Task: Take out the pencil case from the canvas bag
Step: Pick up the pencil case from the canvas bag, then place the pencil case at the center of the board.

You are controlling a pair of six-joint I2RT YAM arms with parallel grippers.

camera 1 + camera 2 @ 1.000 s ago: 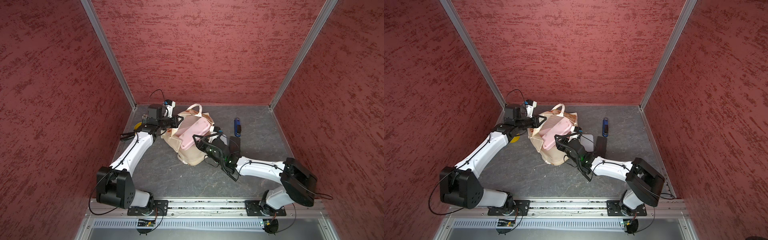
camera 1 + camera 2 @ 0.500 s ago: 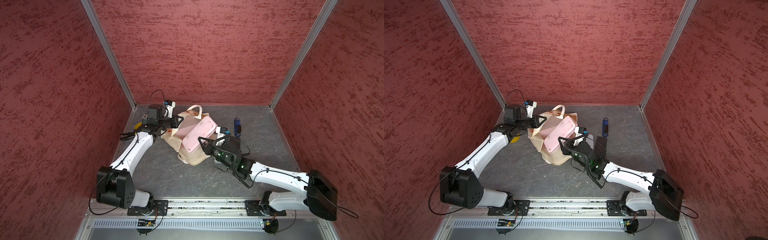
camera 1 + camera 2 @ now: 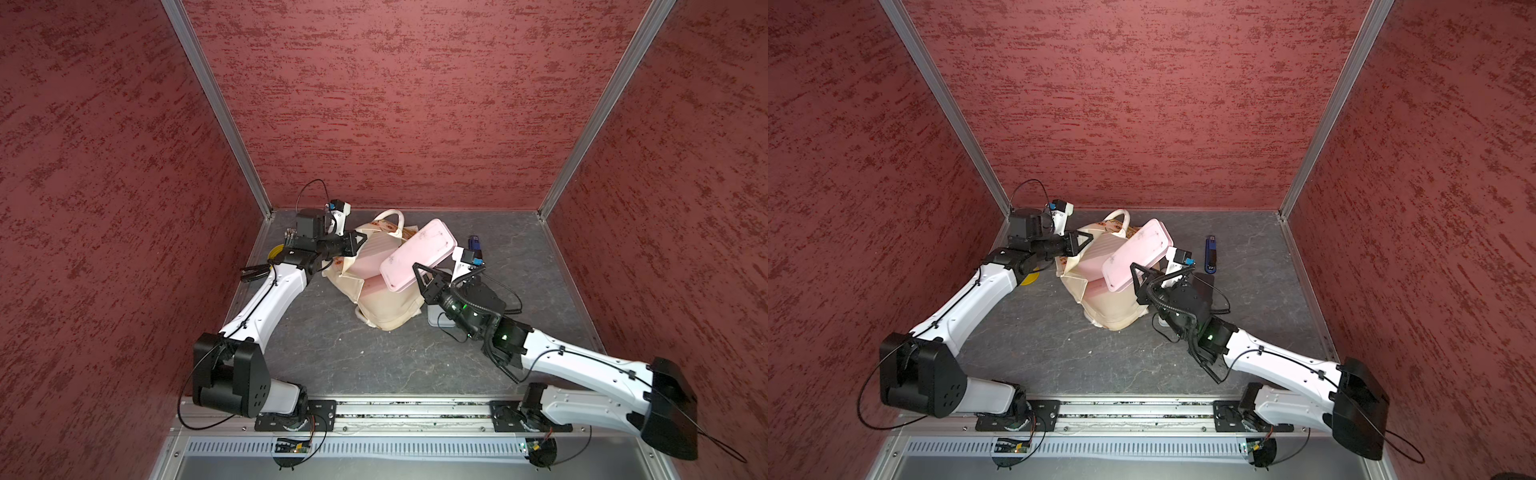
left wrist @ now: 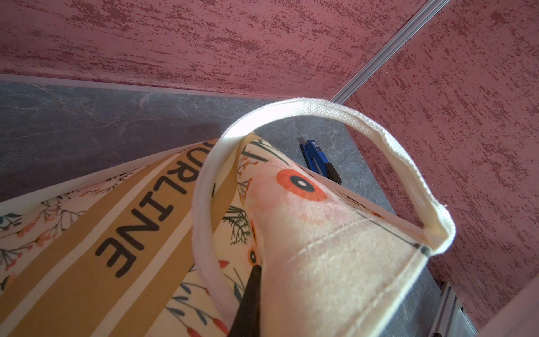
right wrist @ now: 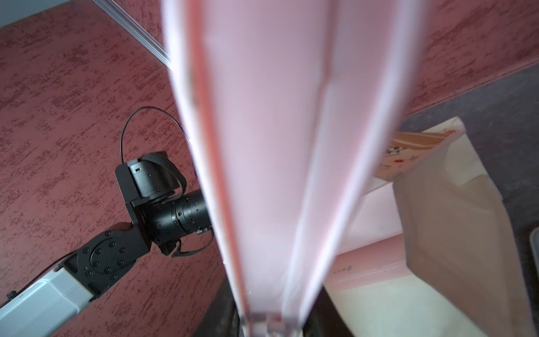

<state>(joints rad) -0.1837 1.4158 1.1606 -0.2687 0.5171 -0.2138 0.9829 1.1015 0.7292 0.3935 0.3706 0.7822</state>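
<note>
The cream canvas bag (image 3: 386,309) (image 3: 1113,309) lies on the grey floor with its mouth facing back-left. Its tan lettered stripe and white handle (image 4: 402,151) fill the left wrist view. My left gripper (image 3: 358,242) (image 3: 1087,241) (image 4: 258,270) is shut on the bag's (image 4: 326,239) rim fabric. My right gripper (image 3: 420,275) (image 3: 1136,276) (image 5: 268,321) is shut on one end of the flat pink pencil case (image 3: 417,253) (image 3: 1136,253) (image 5: 271,146). The case tilts in the air above the bag's mouth. Another pink flat thing (image 3: 374,259) (image 5: 370,256) sits inside the bag.
A blue oblong object (image 3: 475,245) (image 3: 1211,254) (image 4: 316,157) lies right of the bag. A grey flat piece (image 3: 436,319) lies under my right wrist. A yellow thing (image 3: 276,251) and a black clip (image 3: 254,272) lie by the left wall.
My right gripper has drawn the pencil case up and to the right, from inside the bag's mouth to above it. The left gripper and bag have stayed put.
</note>
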